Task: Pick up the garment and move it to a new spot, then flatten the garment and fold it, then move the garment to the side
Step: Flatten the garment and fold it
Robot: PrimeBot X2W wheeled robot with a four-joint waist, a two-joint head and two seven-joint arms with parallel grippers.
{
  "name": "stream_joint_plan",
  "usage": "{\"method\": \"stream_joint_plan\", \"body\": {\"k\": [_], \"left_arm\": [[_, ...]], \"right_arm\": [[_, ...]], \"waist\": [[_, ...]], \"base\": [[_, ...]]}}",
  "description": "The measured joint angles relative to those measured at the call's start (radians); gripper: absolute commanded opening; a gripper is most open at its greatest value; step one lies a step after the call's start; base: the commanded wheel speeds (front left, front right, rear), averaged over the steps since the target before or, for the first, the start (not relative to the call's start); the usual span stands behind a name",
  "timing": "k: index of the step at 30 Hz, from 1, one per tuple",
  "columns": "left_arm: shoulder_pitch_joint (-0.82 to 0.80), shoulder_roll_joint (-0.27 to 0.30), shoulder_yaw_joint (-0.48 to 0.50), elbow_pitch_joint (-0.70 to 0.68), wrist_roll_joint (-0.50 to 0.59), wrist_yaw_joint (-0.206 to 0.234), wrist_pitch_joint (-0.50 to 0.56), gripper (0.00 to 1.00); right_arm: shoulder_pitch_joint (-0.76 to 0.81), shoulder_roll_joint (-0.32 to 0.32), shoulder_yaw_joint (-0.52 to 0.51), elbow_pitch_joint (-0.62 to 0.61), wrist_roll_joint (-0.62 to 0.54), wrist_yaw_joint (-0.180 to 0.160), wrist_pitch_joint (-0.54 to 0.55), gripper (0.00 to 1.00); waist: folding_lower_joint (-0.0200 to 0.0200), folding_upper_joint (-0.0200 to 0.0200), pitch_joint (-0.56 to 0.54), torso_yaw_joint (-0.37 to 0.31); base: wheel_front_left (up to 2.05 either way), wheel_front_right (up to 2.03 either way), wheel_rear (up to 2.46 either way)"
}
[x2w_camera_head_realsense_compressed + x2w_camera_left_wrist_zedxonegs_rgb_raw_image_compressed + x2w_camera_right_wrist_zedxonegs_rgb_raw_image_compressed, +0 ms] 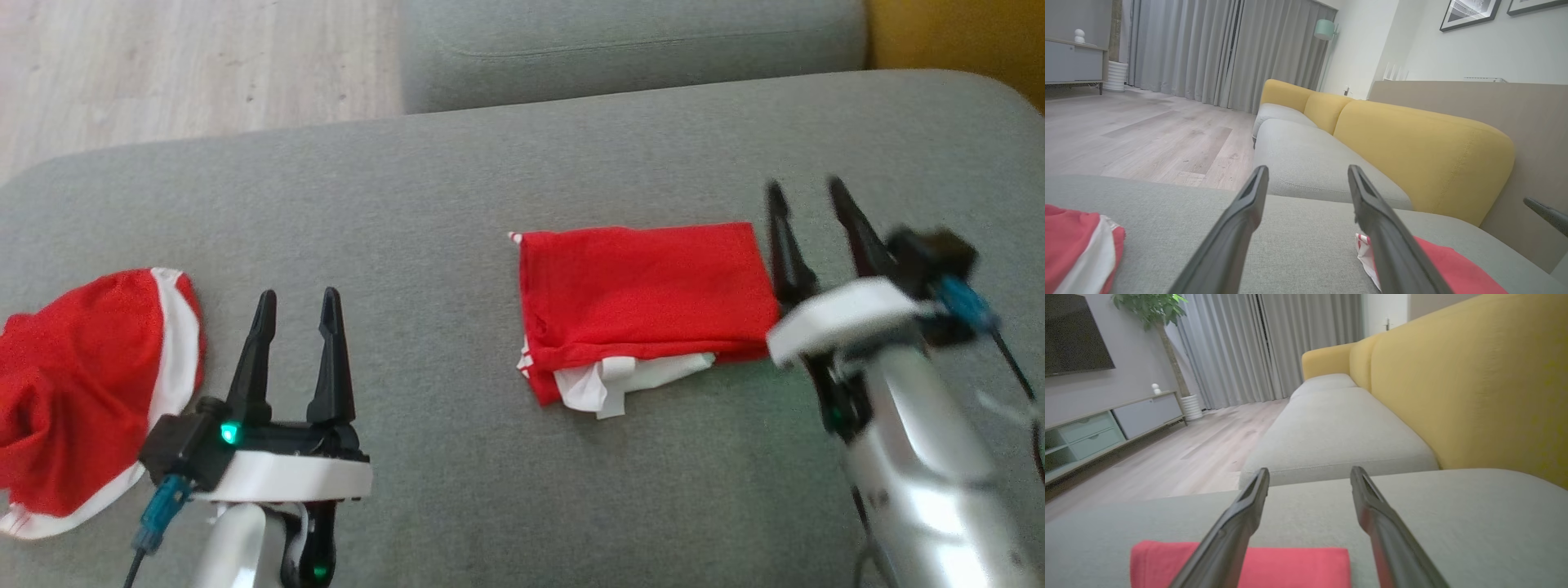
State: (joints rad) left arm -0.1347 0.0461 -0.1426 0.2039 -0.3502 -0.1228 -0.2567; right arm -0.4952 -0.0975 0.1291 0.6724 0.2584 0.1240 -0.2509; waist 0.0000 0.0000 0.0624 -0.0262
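- The grey sofa seat (pixel 457 204) filled most of the head view. Its rounded far edge met wooden floor (pixel 163 65) at upper left, and bare cushion lay open between the two garments.
- The folded red garment (pixel 645 286) lay flat right of centre, with white fabric poking out at its lower edge.
- A crumpled red-and-white garment (pixel 73 384) sat at lower left.
- The right pincer (pixel 804 189), blurred, stood released just beside the fold's right edge.
- The left pincer (pixel 298 298) was spread wide and empty, near the crumpled one.
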Motion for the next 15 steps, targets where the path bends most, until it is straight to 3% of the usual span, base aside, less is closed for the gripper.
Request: {"method": "stream_joint_plan", "body": {"k": [7,15], "left_arm": [[0.013,0.0,0.001,-0.017,0.043,0.0,0.0,1.0],[0.03,0.0,0.015,-0.029,0.054,0.006,0.0,1.0]], "right_arm": [[0.211,0.027,-0.129,-0.206,-0.121,0.0,0.0,1.0],[0.286,0.043,-0.144,-0.309,-0.104,0.0,0.0,1.0]], "waist": [[-0.0001,0.0,0.008,-0.035],[0.0,0.0,0.018,-0.05]], "base": [[0.0,0.0,0.0],[0.0,0.0,0.0]]}}
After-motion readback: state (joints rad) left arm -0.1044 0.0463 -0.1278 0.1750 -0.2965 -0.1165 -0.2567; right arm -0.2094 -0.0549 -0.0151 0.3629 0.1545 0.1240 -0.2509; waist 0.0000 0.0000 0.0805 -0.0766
